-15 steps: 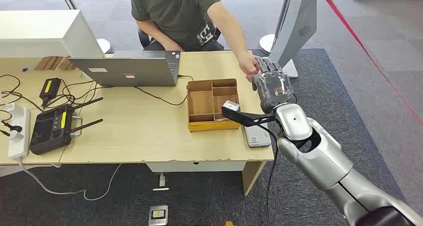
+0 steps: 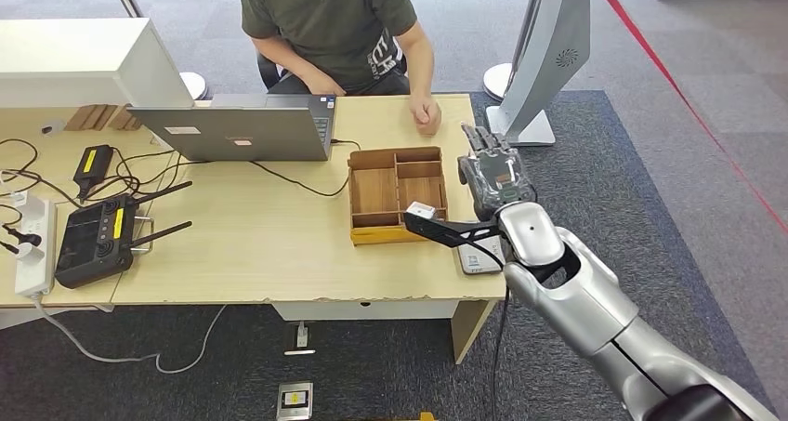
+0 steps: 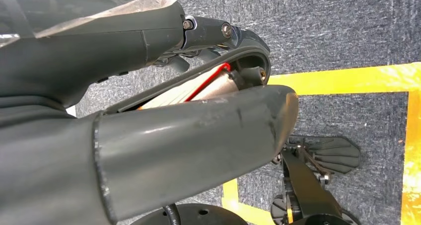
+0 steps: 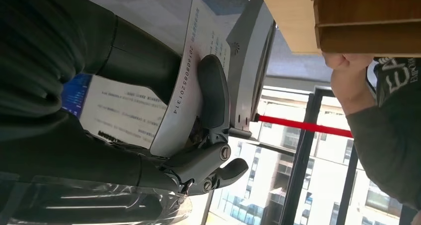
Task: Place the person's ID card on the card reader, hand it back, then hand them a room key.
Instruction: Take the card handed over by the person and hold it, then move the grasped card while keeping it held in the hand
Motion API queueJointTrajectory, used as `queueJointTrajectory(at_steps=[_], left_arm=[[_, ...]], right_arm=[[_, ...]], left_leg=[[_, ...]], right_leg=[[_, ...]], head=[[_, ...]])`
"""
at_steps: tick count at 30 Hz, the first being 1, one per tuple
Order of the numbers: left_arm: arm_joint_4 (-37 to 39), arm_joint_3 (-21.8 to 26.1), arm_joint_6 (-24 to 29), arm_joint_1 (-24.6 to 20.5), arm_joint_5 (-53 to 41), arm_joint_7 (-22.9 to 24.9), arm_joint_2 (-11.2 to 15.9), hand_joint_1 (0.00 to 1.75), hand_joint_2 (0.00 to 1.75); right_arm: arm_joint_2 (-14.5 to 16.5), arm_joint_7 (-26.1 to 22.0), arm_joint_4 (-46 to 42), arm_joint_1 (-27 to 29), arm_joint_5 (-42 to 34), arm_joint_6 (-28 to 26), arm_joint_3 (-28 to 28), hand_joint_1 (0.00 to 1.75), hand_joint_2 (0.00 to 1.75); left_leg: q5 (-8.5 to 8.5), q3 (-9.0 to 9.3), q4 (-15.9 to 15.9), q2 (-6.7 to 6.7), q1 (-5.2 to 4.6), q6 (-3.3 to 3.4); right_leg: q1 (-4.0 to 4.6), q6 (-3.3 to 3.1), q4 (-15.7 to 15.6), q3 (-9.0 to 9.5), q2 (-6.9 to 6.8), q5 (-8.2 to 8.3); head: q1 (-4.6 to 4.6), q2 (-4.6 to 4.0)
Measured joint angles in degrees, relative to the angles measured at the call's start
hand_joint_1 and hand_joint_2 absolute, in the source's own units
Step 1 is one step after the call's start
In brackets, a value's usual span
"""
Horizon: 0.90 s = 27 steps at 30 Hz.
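The long pale wooden desk (image 2: pixel 260 254) lies beneath and to the left of the robot's right hand (image 2: pixel 496 181), which hovers over the desk's right end. Beyond the hand sits a person in a dark green T-shirt (image 2: pixel 325 21), the head cut off by the frame; the person's fist (image 2: pixel 426 116) rests on the desk just past the hand and apart from it. Further left an open grey laptop (image 2: pixel 237 128) faces the person, its screen hidden. Just left of the hand stands a brown wooden compartmented tray (image 2: pixel 396 196); what lies in its cells is hard to make out. Under the wrist, a flat white card reader (image 2: pixel 479 254) is largely covered by the silver forearm and a black bracket.

The right hand grips a white printed ID card (image 4: pixel 186 93): in the right wrist view the thumb (image 4: pixel 213 91) presses it against the dark fingers, with part of the card hidden behind them. From the head view the card cannot be seen in the hand.

The left hand (image 3: pixel 149 135) hangs over grey carpet with yellow floor tape (image 3: pixel 347 78); whether its fingers are apart or curled I cannot tell.
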Motion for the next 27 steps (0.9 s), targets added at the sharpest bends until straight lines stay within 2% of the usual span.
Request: queueJointTrajectory(at_steps=[18, 27], left_arm=[[0.0, 0.0, 0.43, 0.03, 0.23, 0.72, -0.01, 0.0, 0.0], [0.0, 0.02, 0.78, 0.04, 0.52, 0.94, -0.15, 0.0, 0.0]], right_arm=[[0.36, 0.29, 8.06, 0.89, -1.16, -0.09, -0.33, 1.75, 1.75], [2.22, -0.73, 11.87, 2.3, -1.39, -1.18, -0.38, 1.75, 1.75]], left_leg=[[0.0, 0.0, 0.0, 0.01, 0.0, 0.0], [0.0, 0.0, 0.0, 0.01, 0.02, 0.0]], right_leg=[[0.0, 0.0, 0.0, -0.01, 0.0, 0.0], [0.01, 0.0, 0.0, -0.02, 0.0, 0.0]], head=[[0.0, -0.01], [0.0, -0.01]])
